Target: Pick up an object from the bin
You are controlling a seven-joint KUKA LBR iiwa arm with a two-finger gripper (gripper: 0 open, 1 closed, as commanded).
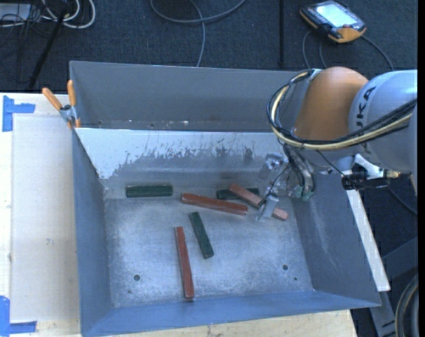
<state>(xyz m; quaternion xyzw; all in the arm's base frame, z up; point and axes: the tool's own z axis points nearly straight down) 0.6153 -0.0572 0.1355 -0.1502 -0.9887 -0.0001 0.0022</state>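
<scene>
Several sticks (214, 203) lie in the bin (163, 104), the pincer (270, 208) beside a short pinkish stick (244, 195) right of centre, whether apart or together I cannot tell.

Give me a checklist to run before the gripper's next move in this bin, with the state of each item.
1. Gripper is inside the bin, near the right wall: ok.
2. Something lies in reach: the pink stick is right beside the gripper: ok.
3. Pink stick is already held: cannot tell.
4. Pink stick is free of neighbours: not ok. The long red stick and a dark green piece crowd it.
5. Other sticks are out of the way: the green stick and front red stick lie well to the left: ok.
</scene>
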